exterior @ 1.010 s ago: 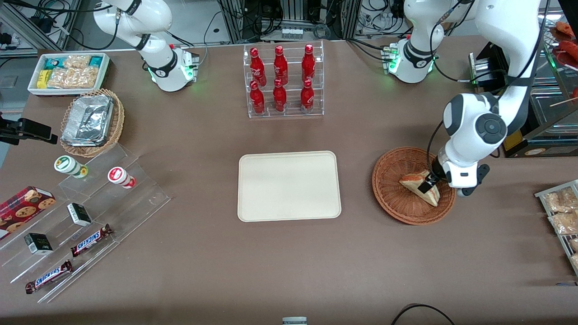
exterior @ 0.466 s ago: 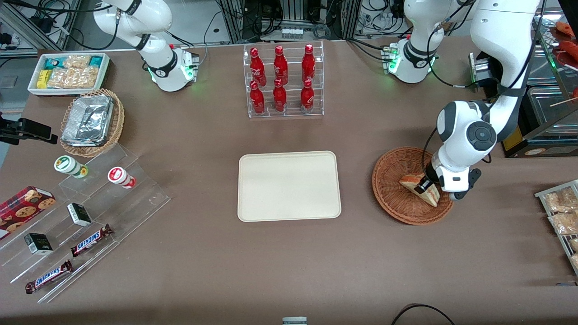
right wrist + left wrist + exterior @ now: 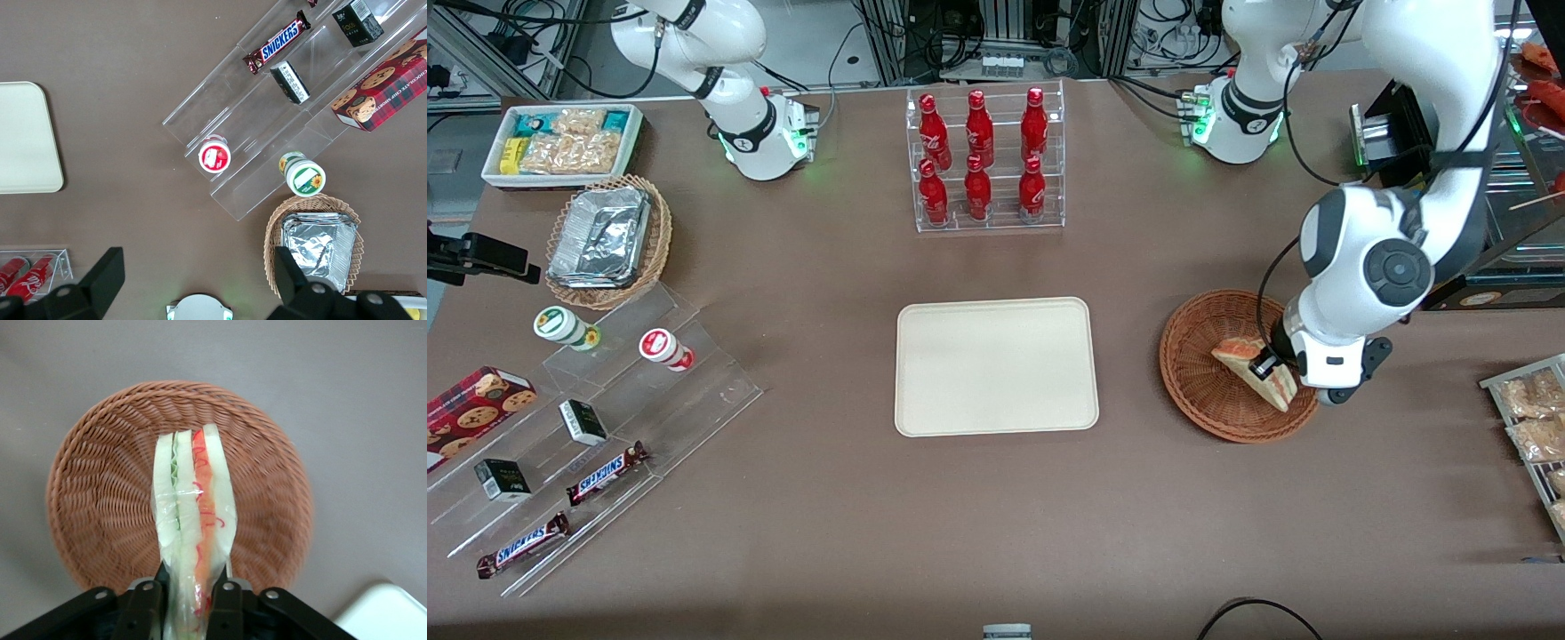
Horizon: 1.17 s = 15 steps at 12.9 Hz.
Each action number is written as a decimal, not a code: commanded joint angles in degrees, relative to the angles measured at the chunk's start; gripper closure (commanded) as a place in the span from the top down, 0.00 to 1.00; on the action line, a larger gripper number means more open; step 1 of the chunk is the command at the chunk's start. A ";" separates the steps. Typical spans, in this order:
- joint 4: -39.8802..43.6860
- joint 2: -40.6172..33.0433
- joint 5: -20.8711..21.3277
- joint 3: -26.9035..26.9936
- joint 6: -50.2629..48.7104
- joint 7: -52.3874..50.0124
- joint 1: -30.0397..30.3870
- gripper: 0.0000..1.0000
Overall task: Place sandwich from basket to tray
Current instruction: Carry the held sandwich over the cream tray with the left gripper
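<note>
Reddish-brown wicker of the basket [image 3: 1232, 366] fills my right-centre front frame; my gripper [image 3: 1268, 365] hangs over it, fingers [image 3: 144, 613] clamped on the sandwich [image 3: 1254, 366], which stands on edge above the weave. I see the cream tray [image 3: 996, 366] at mid-frame, well apart.

Three cameras: one high overview, two on the wrists.

The front view looks steeply down over the whole brown worktop [image 3: 996, 516]. The left wrist camera looks straight down, close, past its gripper [image 3: 188, 603] into the round reddish-brown wicker basket [image 3: 100, 493]. Every view shows the flat cream-white rectangular tray [image 3: 996, 366].
</note>
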 commanded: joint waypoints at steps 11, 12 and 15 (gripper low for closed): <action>28.66 22.97 -1.16 -2.22 -1.08 7.78 -28.50 0.00; 28.58 24.65 -0.38 -2.13 2.00 7.78 -29.91 0.00; 28.49 28.26 2.43 -2.22 6.51 7.52 -32.38 0.00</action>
